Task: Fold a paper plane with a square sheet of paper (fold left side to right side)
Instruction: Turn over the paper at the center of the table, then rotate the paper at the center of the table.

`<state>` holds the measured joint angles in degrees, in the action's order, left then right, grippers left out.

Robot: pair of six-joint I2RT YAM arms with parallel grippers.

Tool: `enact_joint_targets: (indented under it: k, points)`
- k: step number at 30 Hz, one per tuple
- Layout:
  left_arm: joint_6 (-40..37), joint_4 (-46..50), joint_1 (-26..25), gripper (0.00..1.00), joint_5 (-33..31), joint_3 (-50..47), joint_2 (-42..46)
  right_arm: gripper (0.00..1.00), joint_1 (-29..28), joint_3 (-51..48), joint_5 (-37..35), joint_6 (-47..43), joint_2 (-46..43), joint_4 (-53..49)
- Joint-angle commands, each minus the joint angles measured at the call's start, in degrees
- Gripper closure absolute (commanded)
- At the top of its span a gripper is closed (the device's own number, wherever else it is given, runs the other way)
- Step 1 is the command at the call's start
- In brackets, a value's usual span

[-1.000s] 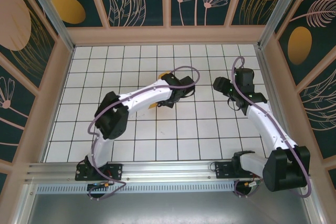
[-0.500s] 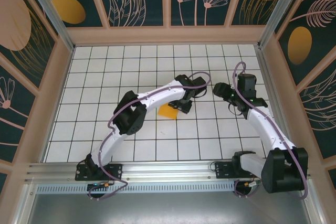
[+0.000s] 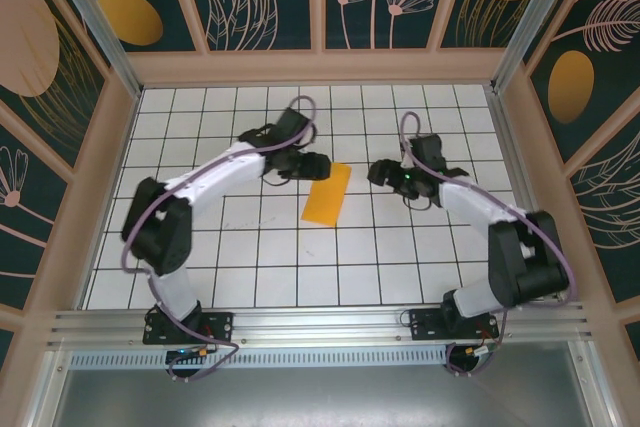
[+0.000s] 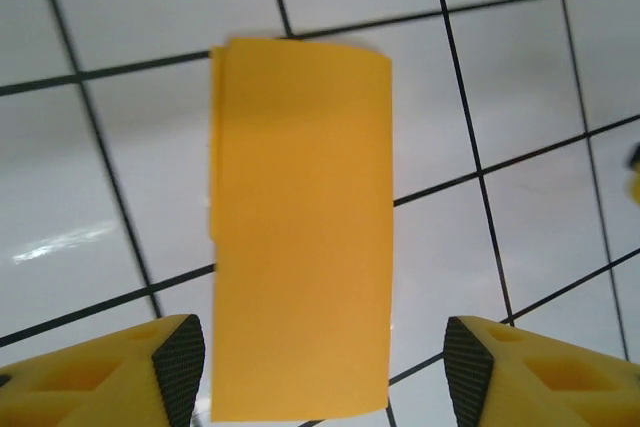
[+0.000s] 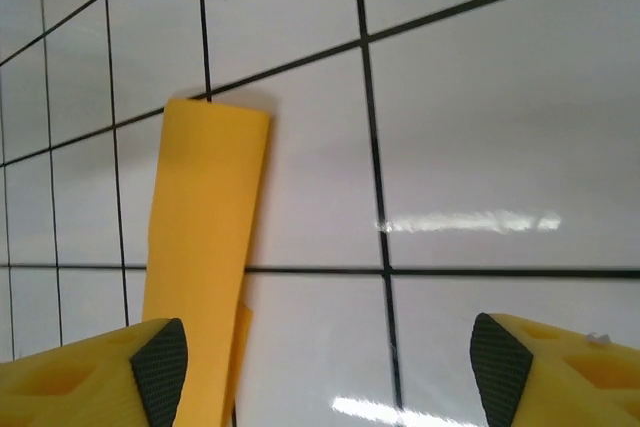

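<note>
On the white grid table (image 3: 250, 247), around mid-depth, the orange-yellow sheet of paper (image 3: 327, 194) lies flat, folded into a narrow rectangle and slightly tilted. At its far left corner, there's the left gripper (image 3: 318, 163), jaws spread wide, grasping nothing. Across on the right, near the paper's far end, the right gripper (image 3: 374, 173) faces it, jaws likewise released and empty.

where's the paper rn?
Top view: the folded paper lies flat near the centre of the tiled table, between the left claw and the right claw, held by neither.
</note>
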<state>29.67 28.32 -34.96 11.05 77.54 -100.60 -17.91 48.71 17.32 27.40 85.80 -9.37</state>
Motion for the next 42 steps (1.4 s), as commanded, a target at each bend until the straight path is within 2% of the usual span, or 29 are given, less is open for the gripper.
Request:
enact_joint_targets:
  k: [1,5,10,15,25,30,37,40,42]
  points:
    - [1.7,-15.9,2.3,0.27,6.4,-10.3,7.3,0.15,-3.8,7.7,-7.1,0.9,6.6,-2.5]
    - [2.9,-23.6,5.6,0.23,6.0,-20.2,14.6,0.09,-7.6,15.6,-11.7,1.1,14.4,-5.8]
    - [3.6,-27.1,8.4,0.18,4.1,-28.1,19.2,0.04,-11.4,22.5,-15.0,2.2,21.5,-8.8]
    - [2.1,-26.9,8.9,0.22,3.4,-29.9,20.4,0.03,-13.1,28.0,-15.3,3.2,27.2,-11.3]
    - [0.0,-25.2,9.1,0.21,-0.4,-31.8,23.7,0.03,-16.4,34.8,-11.0,2.7,32.6,-11.6]
    - [-0.1,-24.9,9.1,0.21,-0.9,-32.4,24.1,0.03,-17.1,37.4,-7.5,0.9,34.2,-10.0]
    - [0.8,-25.6,9.1,0.21,0.4,-33.1,24.0,0.04,-16.0,36.4,-13.7,-2.0,30.0,-13.9]
    - [1.9,-27.0,9.1,0.21,2.6,-33.7,23.3,0.05,-15.3,33.8,-12.1,-3.3,26.8,-11.9]
    - [2.9,-28.3,9.1,0.21,4.5,-34.3,22.8,0.09,-14.4,32.0,-8.5,-3.7,25.4,-9.3]
